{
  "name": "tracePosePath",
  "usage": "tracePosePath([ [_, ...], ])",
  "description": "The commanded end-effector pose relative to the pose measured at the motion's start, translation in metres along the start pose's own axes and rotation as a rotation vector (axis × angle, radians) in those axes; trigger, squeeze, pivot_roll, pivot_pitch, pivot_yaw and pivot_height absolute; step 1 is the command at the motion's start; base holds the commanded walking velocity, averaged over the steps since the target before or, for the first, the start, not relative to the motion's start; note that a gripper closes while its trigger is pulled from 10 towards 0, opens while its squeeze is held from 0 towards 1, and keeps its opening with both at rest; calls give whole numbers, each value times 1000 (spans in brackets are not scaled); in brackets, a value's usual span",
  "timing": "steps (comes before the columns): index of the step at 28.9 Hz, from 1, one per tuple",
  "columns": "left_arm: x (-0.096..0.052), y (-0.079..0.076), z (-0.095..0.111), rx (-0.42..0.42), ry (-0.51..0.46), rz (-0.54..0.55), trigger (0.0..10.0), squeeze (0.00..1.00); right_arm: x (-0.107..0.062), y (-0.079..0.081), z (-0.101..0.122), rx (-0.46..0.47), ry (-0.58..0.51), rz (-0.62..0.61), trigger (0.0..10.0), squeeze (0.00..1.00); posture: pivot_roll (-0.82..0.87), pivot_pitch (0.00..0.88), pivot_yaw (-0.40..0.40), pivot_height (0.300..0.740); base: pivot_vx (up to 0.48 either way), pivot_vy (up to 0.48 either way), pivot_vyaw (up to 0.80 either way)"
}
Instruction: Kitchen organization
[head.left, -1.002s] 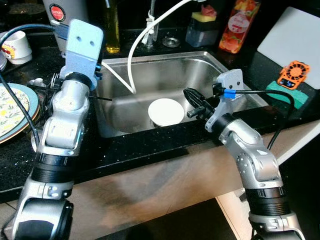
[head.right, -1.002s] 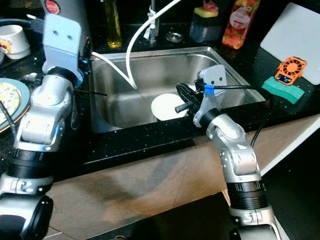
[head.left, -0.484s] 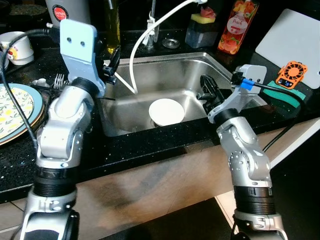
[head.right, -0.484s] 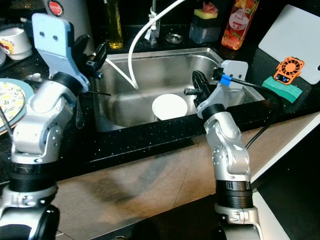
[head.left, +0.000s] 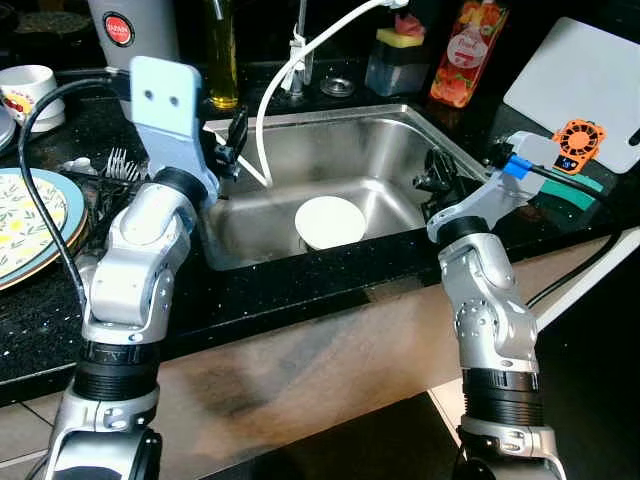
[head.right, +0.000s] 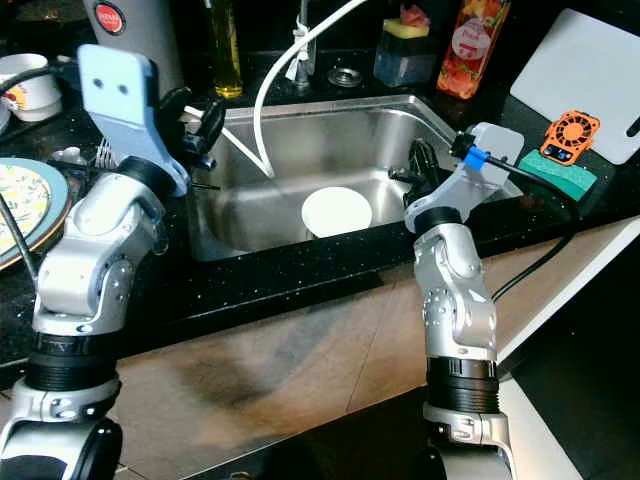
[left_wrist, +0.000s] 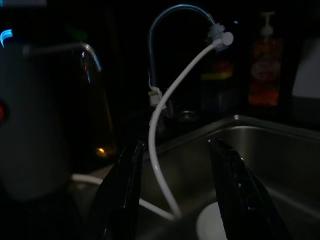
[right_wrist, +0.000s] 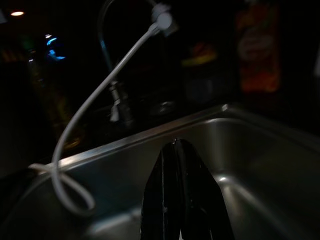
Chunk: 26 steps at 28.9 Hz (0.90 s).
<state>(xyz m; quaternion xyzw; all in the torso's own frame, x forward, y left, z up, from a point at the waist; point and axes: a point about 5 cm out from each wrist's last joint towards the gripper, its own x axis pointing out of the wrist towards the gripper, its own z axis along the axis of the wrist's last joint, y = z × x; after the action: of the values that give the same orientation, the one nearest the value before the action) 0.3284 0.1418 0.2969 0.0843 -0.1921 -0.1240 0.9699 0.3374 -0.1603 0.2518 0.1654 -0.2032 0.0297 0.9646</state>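
A white round dish (head.left: 330, 221) lies upside-down on the floor of the steel sink (head.left: 345, 115). A white hose (head.left: 275, 90) loops from the tap down into the sink. My left gripper (head.left: 232, 135) hovers over the sink's left rim, open, with nothing between its fingers (left_wrist: 127, 190). My right gripper (head.left: 437, 180) hangs over the right side of the sink, shut and empty, its fingers (right_wrist: 172, 200) pressed together. A patterned plate (head.left: 25, 210) rests on the black counter at the far left, with forks (head.left: 115, 160) beside it.
Behind the sink stand an oil bottle (head.left: 222, 60), a sponge holder (head.left: 395, 55) and a red peach bottle (head.left: 455, 70). At the right lie a white cutting board (head.left: 580, 75), an orange fan (head.left: 580, 145) and a green sponge (head.right: 560, 178). A cup (head.left: 25, 90) sits far left.
My right gripper has drawn back from above the dish to the sink's right side. My left gripper has turned and shifted a little over the sink's left rim.
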Motion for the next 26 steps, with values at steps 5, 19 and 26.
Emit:
tracePosePath([
  [5,6,-7,22,194,-168,-73,10000,0,1,-16,20,-158,-139,-116,10000,0,120,52,-49,740,0,0,0],
  [19,21,-60,34,-36,-285,-277,10000,0,-4,-5,39,-435,-306,-172,10000,0,85,47,2,740,0,0,0],
  [26,23,-56,29,-26,-274,-238,10000,0,-6,-16,37,-423,-286,-225,10000,0,88,50,-2,740,0,0,0],
])
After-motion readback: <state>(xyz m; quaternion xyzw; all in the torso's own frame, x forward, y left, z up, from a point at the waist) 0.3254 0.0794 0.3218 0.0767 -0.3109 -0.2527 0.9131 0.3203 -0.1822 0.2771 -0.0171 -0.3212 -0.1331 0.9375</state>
